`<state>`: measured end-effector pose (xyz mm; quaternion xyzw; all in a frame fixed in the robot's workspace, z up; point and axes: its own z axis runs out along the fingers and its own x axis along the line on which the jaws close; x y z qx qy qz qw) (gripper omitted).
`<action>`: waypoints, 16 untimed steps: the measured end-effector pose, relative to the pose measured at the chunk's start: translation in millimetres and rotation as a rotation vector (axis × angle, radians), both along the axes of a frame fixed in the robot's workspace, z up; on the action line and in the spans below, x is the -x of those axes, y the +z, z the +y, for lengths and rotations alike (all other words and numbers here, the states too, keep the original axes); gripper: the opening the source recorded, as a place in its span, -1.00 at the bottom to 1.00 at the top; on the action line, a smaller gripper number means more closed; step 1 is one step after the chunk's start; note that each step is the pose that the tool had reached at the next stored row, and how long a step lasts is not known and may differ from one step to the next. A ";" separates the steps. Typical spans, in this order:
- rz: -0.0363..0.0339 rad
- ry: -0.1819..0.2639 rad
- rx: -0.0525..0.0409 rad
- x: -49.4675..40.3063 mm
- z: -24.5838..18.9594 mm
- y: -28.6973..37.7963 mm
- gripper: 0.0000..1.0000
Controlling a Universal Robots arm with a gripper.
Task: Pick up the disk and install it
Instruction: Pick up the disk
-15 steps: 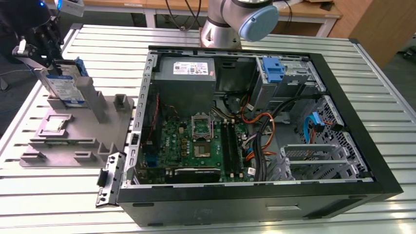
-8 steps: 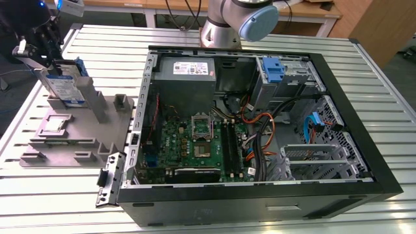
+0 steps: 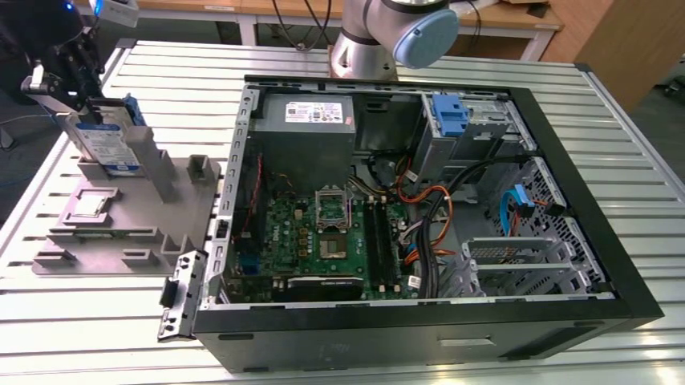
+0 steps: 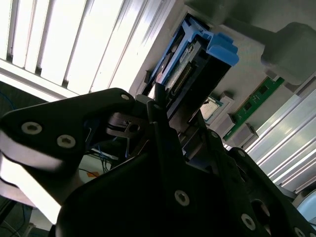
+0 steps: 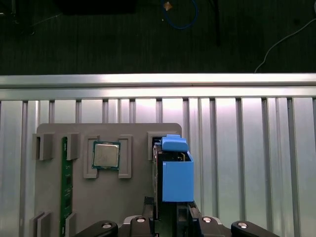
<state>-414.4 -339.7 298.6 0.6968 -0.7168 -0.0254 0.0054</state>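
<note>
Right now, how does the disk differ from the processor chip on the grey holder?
The disk stands on edge; the processor chip lies flat in its recess. The disk carries blue plastic rails; the processor chip is bare silver with a green rim. The disk is the larger. Both are at the grey holder.

The disk [image 5: 177, 173] is standing on edge in a slot of the grey holder [image 5: 133, 205], blue carrier uppermost. The hand [image 5: 170, 219] is sitting right at its near end. A square processor chip [image 5: 106, 155] is lying in a pocket beside the disk, with a green memory stick [image 5: 64, 187] further along. The holder is resting on the slatted bench [image 5: 247, 163].
</note>
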 end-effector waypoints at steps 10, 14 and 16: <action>-0.0002 0.003 -0.0001 0.0 0.0 0.1 -0.30; 0.0001 0.029 0.0000 0.1 -0.1 0.2 -0.30; 0.0000 0.037 0.0000 0.1 -0.2 0.2 -0.30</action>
